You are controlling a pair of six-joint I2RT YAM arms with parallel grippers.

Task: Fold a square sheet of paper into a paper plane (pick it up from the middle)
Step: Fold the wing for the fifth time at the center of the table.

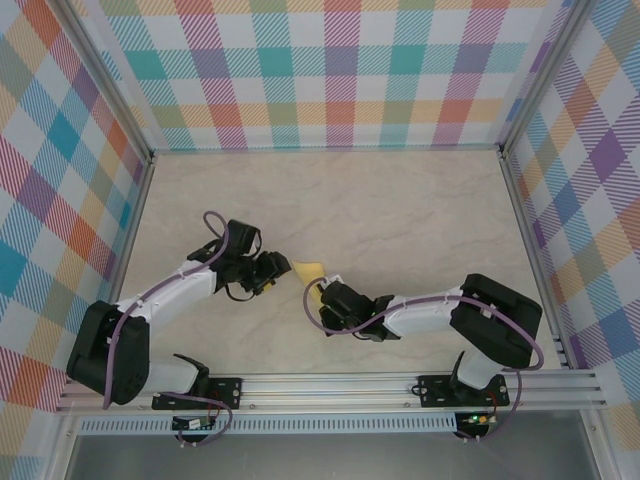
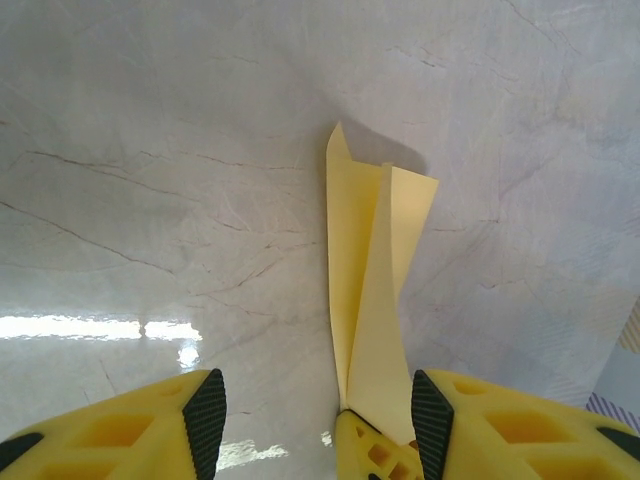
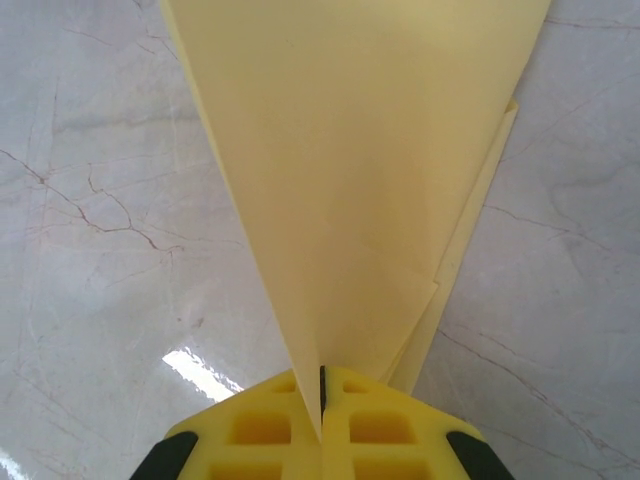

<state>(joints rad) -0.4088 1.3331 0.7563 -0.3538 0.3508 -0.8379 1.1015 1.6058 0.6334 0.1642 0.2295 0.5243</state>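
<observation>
**Marble-look tabletop, a folded dart being pinched at its narrow end**

Pale veined table (image 1: pixel 400 200) is carrying everything, and nearest of all a metal rail (image 1: pixel 330 385) is running along its front edge. Just beyond it the right gripper (image 3: pixel 321 400) is pinching the paper plane (image 3: pixel 350 180) at its narrow end. Its fingers are pressing together on the layers while the paper is fanning wide away from the grip. The left gripper (image 2: pixel 318 425) is standing with jaws apart, clamping nothing, and the pale-yellow paper is rising close beside one pad (image 2: pixel 432 420). The plane is sitting between the two grippers, near the table's middle. It is looking feather-light, thin and floppy, likely to crease or tear under a hard pull. A second hold is probably best taken on the stacked layers near the lengthwise fold, not on a loose corner. Glare is suggesting a slick surface. Farthest off, plaid walls (image 1: pixel 340 70) are closing the cell in.
</observation>
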